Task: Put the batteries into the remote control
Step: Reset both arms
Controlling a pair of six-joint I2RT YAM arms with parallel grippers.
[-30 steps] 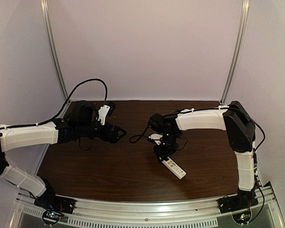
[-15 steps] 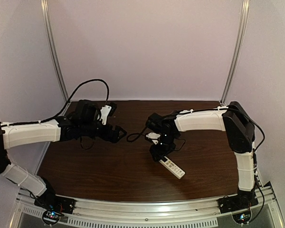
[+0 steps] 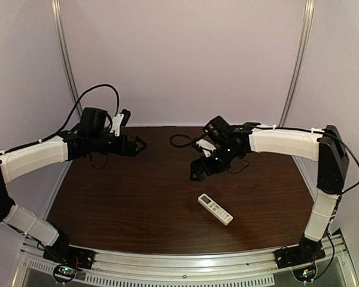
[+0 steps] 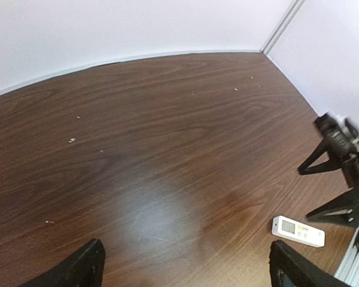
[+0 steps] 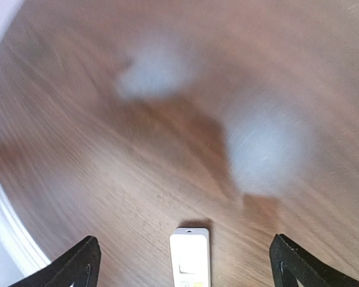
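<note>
We see the slim white remote control [image 3: 215,209] lying flat, face up, diagonally on the table [image 3: 137,203].

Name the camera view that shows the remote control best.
Top external: the whole remote control lies flat on the table, unobstructed. The left wrist view also catches the remote control whole, but obliquely near its lower right corner. The right wrist view shows only one blurred end at its bottom edge.

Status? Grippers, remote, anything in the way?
Left gripper and right gripper open, empty. Remote control flat, face up, ungripped; batteries not in view. No obstruction seen.
</note>
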